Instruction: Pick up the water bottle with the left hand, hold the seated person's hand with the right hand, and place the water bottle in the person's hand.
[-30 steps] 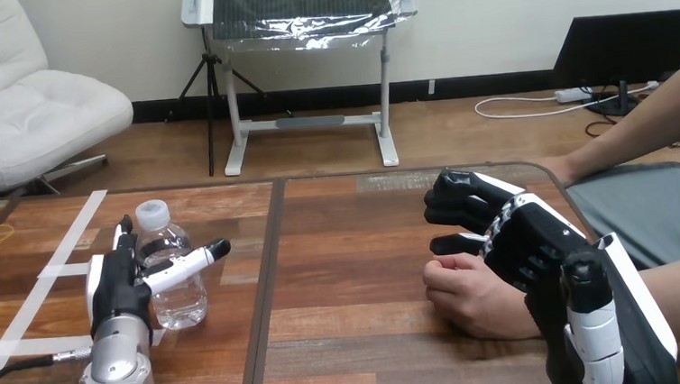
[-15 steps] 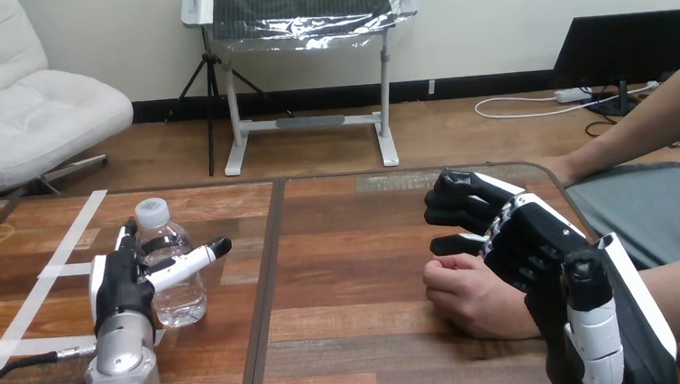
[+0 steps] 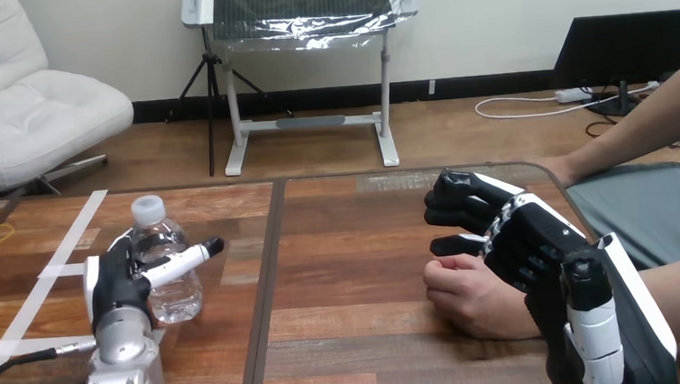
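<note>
1. The water bottle [image 3: 162,263] stands on the table [image 3: 355,335].
2. The left hand [image 3: 115,282] is on the bottle's left, with its thumb across the bottle's front and its fingers behind.
3. Tape strips [image 3: 70,236] lie left of the bottle.
4. The table's seam [image 3: 266,278] runs just right of the bottle.
5. Well to the bottle's right, the right hand [image 3: 516,234] is over the person's hand [image 3: 470,296], which rests on the table.

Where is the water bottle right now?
In the head view, the water bottle stands on the table's left side, gripped by the left hand.
</note>
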`<state>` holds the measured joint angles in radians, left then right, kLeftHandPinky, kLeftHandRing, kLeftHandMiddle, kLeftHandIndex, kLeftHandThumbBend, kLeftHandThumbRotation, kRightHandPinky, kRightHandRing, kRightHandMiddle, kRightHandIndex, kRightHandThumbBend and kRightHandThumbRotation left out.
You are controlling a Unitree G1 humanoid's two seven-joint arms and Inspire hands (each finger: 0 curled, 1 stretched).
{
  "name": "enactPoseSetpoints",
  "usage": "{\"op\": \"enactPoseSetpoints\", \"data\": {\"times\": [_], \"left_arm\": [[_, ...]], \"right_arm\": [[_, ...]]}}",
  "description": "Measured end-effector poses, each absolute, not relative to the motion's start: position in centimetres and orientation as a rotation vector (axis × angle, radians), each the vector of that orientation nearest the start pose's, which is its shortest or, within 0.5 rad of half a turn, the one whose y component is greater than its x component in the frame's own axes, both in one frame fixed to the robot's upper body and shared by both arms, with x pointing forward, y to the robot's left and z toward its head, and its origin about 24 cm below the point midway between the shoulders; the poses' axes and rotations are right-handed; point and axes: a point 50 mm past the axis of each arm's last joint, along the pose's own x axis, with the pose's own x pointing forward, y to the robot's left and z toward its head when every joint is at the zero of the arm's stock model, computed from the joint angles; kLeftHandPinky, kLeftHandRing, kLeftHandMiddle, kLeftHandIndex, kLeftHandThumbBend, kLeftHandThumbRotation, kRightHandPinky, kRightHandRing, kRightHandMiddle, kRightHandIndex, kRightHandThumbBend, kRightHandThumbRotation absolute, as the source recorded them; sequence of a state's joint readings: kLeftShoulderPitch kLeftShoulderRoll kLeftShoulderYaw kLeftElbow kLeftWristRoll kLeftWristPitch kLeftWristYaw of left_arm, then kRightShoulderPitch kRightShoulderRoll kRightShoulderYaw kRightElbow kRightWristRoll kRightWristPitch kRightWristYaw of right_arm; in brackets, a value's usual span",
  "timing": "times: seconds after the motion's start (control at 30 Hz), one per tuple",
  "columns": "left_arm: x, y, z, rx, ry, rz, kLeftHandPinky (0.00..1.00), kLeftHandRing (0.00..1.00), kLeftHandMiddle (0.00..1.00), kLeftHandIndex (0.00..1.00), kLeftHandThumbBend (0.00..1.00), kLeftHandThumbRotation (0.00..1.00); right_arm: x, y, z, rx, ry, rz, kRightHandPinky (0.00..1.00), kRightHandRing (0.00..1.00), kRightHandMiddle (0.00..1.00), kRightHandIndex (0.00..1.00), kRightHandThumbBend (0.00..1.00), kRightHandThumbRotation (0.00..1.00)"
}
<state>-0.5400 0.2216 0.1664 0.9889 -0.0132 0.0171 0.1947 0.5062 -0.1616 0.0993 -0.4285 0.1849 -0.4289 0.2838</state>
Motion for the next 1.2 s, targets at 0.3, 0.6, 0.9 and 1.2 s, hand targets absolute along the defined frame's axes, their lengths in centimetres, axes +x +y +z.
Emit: {"op": "enactPoseSetpoints", "data": {"times": [0.3, 0.6, 0.9, 1.2], "left_arm": [[32.24, 22.86, -1.24, 0.158, 0.457, 0.356, 0.44, 0.51, 0.57, 0.64, 0.74, 0.0], [32.28, 22.63, -1.25, 0.169, 0.453, 0.349, 0.34, 0.38, 0.43, 0.52, 0.64, 0.0], [32.32, 22.36, -1.26, 0.176, 0.447, 0.339, 0.31, 0.35, 0.4, 0.49, 0.58, 0.0], [32.43, 22.18, -1.07, 0.178, 0.418, 0.332, 0.3, 0.34, 0.4, 0.49, 0.59, 0.0]], "right_arm": [[14.72, -15.69, 8.36, 0.012, -0.357, 0.288, 0.71, 0.8, 0.79, 0.79, 0.82, 1.0], [14.72, -15.71, 8.36, 0.015, -0.357, 0.287, 0.71, 0.79, 0.79, 0.79, 0.83, 1.0], [14.73, -15.71, 8.35, 0.015, -0.356, 0.287, 0.71, 0.79, 0.78, 0.79, 0.83, 1.0], [14.73, -15.71, 8.35, 0.015, -0.356, 0.287, 0.71, 0.79, 0.78, 0.79, 0.83, 1.0]]}}
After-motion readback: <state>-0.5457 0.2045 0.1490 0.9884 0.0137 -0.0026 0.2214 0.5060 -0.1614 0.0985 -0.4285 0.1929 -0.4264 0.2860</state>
